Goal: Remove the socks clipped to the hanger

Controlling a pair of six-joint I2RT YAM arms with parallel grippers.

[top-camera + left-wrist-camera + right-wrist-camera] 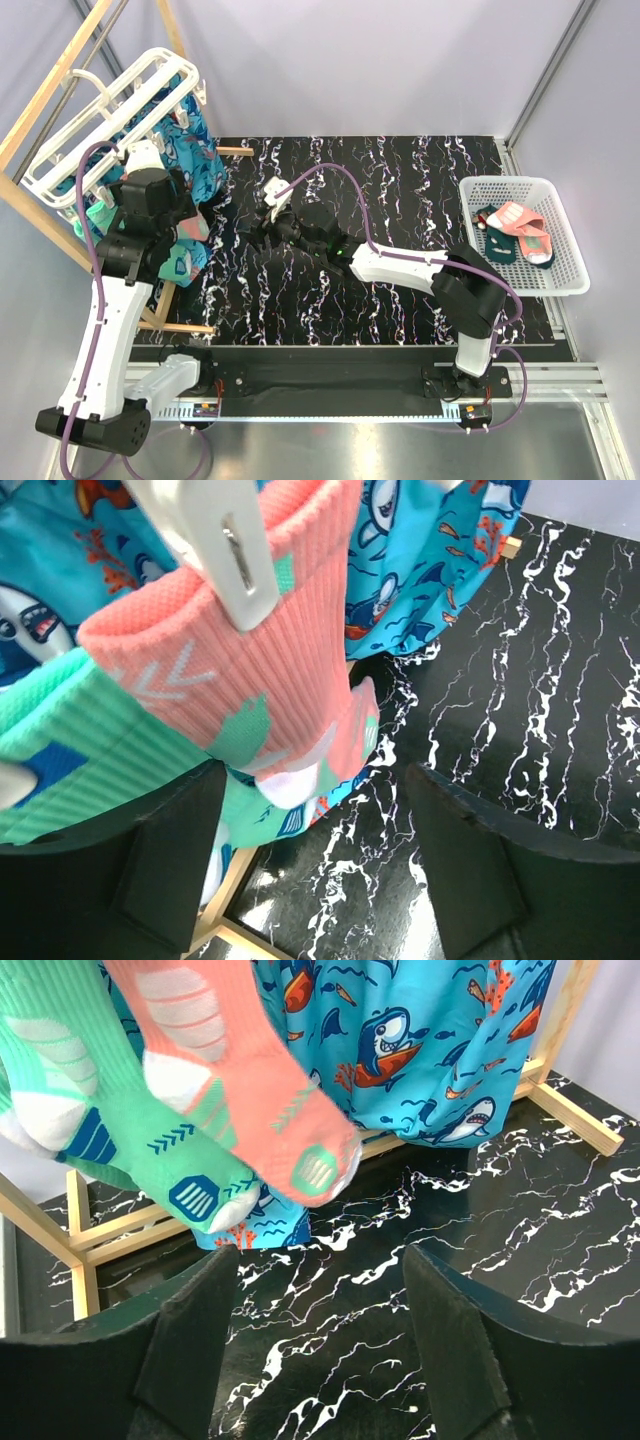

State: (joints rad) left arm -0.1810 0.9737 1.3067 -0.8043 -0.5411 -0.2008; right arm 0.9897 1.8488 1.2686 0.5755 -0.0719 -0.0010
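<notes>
Two socks hang from the white plastic bar-frame hanger [120, 100]: a mint-green knitted sock [60, 740] and a coral-pink ribbed sock [270, 670] under a white plastic clip [225, 550]. The left gripper [315, 800] stands spread just below the coral sock; pinching close under the clip and pulling straight down should work best. The right gripper [320, 1270] is spread and empty.

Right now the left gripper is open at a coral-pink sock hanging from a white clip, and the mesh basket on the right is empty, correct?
Not quite: the basket is not empty. The top external view shows coral-pink socks lying in it. The rest holds: the left gripper is open at the clipped sock.
</notes>
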